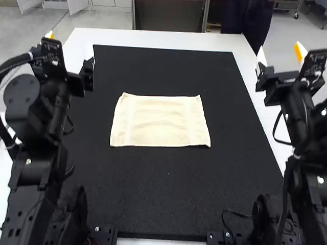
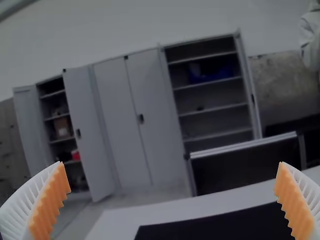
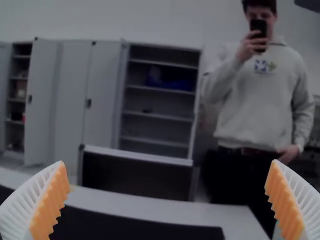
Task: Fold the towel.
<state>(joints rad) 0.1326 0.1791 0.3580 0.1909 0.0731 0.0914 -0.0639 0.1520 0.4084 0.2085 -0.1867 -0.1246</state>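
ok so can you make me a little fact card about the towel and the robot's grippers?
towel: cream, lying flat in a wide rectangle
under towel: black mat
under mat: white table
left gripper: open, empty, away from towel
right gripper: open, empty, away from towel
gripper fingers: white, ribbed, orange pads

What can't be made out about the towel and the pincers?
- Towel underside: high view, hidden against the black mat.
- Its layer count: high view, edges too small.
- Left pincer base: left wrist view, cut off by the edge.
- Right pincer base: right wrist view, likewise.
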